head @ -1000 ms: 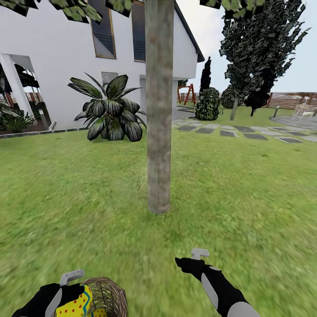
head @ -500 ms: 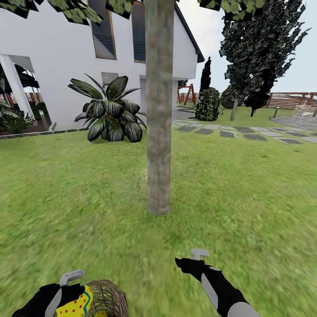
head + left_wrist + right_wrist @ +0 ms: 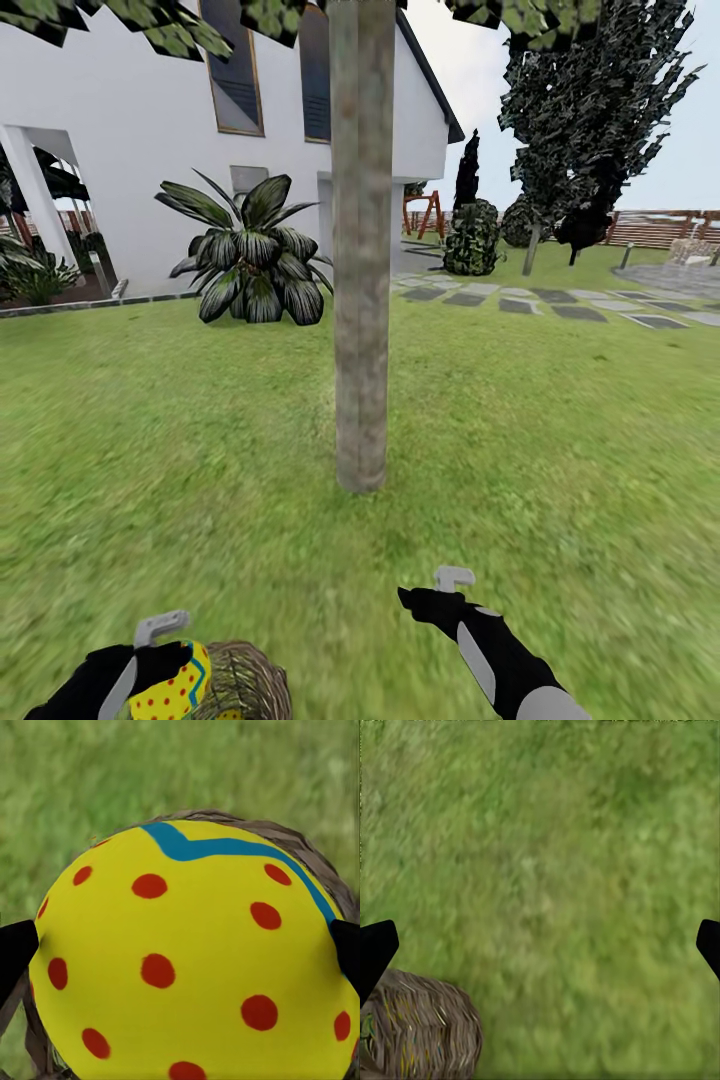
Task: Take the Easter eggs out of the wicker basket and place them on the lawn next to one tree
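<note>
Egg (image 3: pixel 187 960) in left pincer (image 3: pixel 165 670) seemingly sits slightly higher than before.

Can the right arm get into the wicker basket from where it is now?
Probably yes: the right gripper hangs open over bare lawn, nothing lies between it and the wicker basket beside it.

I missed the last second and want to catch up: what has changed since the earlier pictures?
Very little. The left gripper still holds a spotted egg just over the basket, and the egg has risen slightly from the head view's bottom edge. The right gripper, open over the lawn, and the tree stayed put.
</note>
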You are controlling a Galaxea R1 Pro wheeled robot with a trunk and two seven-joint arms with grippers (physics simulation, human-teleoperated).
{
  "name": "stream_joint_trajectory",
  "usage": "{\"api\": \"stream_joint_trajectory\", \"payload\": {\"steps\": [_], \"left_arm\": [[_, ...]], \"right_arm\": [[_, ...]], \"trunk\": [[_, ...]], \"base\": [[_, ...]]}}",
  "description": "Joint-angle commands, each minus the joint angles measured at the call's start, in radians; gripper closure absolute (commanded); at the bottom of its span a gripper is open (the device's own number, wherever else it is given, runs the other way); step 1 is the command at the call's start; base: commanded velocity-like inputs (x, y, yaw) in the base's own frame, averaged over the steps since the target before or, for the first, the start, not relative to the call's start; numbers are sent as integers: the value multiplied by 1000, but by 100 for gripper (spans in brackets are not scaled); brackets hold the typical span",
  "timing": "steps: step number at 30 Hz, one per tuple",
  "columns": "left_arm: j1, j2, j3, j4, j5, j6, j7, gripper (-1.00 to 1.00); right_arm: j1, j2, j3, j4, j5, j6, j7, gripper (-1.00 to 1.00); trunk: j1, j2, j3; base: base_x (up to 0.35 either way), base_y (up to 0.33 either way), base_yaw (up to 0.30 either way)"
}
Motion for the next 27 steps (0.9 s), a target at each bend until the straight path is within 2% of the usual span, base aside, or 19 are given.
{"api": "stream_joint_trajectory", "payload": {"steps": [1, 2, 7, 11, 16, 27], "left_arm": [[32, -1, 6, -62, 2, 14, -9, 100], [61, -1, 6, -113, 4, 20, -11, 100], [257, -7, 9, -485, 8, 96, -14, 100], [332, -10, 12, -615, 10, 114, -21, 100], [393, -16, 12, -721, 12, 117, -26, 100], [404, -18, 12, -757, 42, 115, -28, 100]], "right_arm": [[0, 1, -5, -2, -9, 7, 4, -100], [0, 1, -5, -2, -9, 7, 4, -100], [0, 1, -5, -2, -9, 7, 4, -100], [0, 1, -5, -2, -9, 7, 4, -100], [0, 1, -5, -2, -9, 6, 4, -100], [0, 2, -5, 0, -9, 6, 4, -100]], "trunk": [[-4, 7, 2], [-8, 14, 5], [-27, 49, 21], [-42, 77, 34], [-61, 112, 49], [-104, 189, 84]], "base": [[0, 0, 0], [0, 0, 0], [0, 0, 0], [0, 0, 0], [0, 0, 0], [0, 0, 0]]}}
